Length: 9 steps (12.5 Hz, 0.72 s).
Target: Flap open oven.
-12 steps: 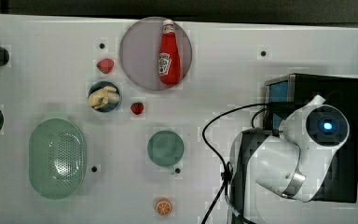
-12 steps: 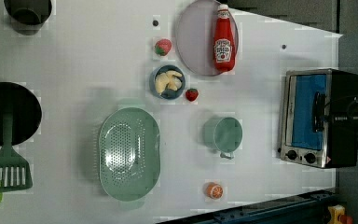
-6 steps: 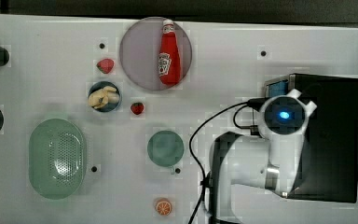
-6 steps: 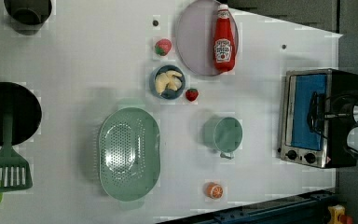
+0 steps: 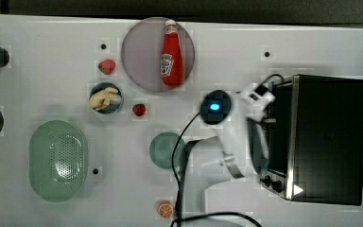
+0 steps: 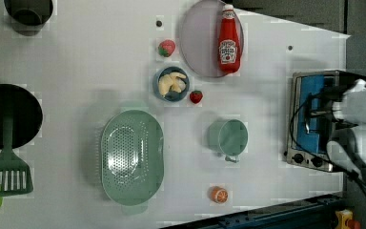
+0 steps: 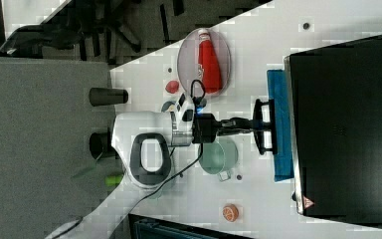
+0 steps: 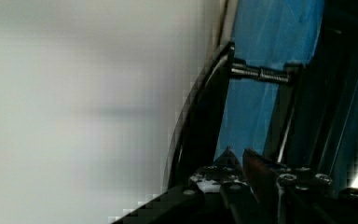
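The oven [image 5: 331,137] stands black and boxy at the top view's right, its front facing the top view's left. In the right view its blue glass door [image 7: 280,124] sits just off the silver front frame, with the bar handle [image 7: 258,127] in front of it. My gripper [image 7: 246,124] reaches steeply down to the middle of that handle. In the wrist view the fingertips [image 8: 228,156] lie close together, shut, right by the dark handle bar [image 8: 205,121] and the blue door [image 8: 261,107]. The two knobs [image 6: 307,160] show in the left view.
A teal cup [image 5: 163,149] stands right under my arm. A ketchup bottle [image 5: 170,52] lies on a grey plate [image 5: 139,61]. A banana bowl [image 5: 105,98], two strawberries [image 5: 139,109], a green colander [image 5: 56,161] and an orange half [image 5: 165,209] lie toward the top view's left.
My arm swung off the oven's top toward the top view's left and now stands in front of the door, with the gripper brought to the handle.
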### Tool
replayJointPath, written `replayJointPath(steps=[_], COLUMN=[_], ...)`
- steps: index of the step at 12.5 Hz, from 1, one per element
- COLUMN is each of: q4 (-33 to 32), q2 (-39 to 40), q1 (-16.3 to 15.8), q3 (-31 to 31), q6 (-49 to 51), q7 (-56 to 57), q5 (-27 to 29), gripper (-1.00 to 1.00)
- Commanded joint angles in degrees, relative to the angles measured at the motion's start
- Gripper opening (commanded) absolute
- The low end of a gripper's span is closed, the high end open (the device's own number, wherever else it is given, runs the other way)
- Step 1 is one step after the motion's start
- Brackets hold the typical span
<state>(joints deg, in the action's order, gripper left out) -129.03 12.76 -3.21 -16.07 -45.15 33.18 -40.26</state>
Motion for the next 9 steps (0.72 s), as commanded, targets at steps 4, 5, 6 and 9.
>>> replayJointPath(steps=[4,5,6,9], q4=[0.5,1.22,1.96,3.54], q2=[10.33,11.8,13.1,16.34], q1=[-5.9,-6.18,-6.4,-6.52], q3=[3.98,3.98,4.0,4.08], q6=[-0.85,-1.03,-1.16,-2.32], q7=[-22.79,-23.02,-23.02,-23.06], q5=[-4.92,-4.95,-4.92,-4.92], gripper=[-0.65,-0.65,-0.65,-0.65])
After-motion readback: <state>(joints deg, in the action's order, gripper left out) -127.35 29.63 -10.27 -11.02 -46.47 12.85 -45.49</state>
